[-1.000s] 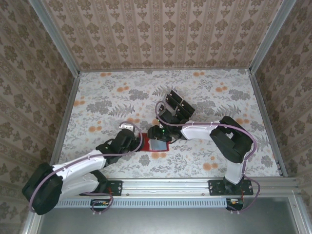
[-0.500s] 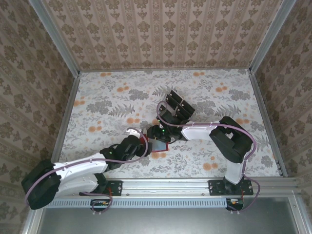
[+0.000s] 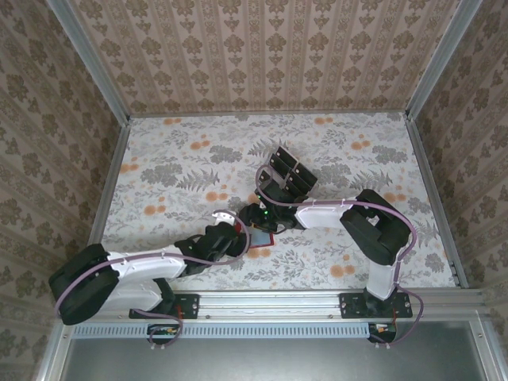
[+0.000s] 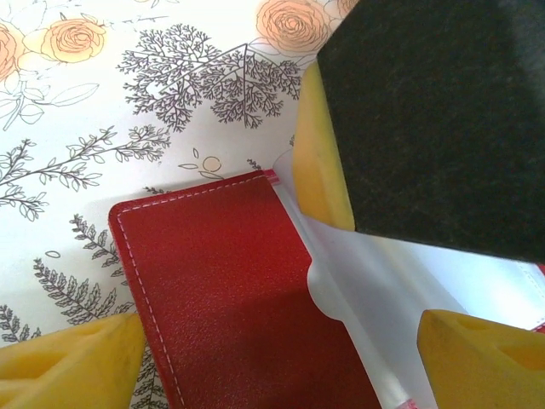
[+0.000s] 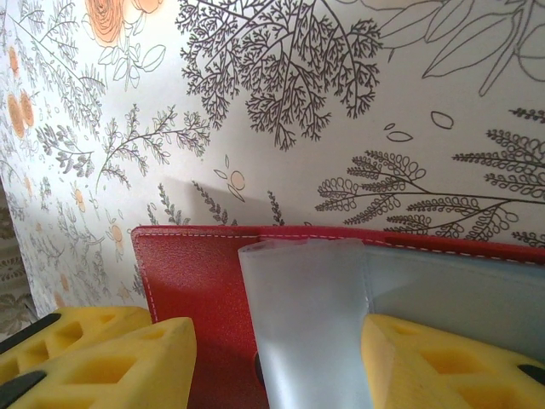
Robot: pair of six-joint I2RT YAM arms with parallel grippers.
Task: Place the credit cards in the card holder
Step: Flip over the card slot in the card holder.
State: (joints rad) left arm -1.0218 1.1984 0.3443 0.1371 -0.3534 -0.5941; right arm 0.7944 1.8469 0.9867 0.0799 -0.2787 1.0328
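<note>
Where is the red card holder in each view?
Top external: card holder just below picture centre, partly covered.
Left wrist: card holder lower centre, red flap to the left.
Right wrist: card holder along the bottom, left to right edge.
Shared landmark: its frosted inner pocket.

From above, the card holder (image 3: 266, 240) is mostly buried under the left hand (image 3: 238, 236) and the right hand (image 3: 258, 226); a patch of the frosted pocket and some red edge peek out. The credit cards (image 3: 290, 171) farther back are too small to count, and I can't make out their pale marks. In the left wrist view a dark blurred block (image 4: 434, 119) covers the holder's far end. The bottom edge there slices off its near part and both yellow fingertips (image 4: 68, 358). The right wrist view cuts the holder at the bottom and right edges too.
</note>
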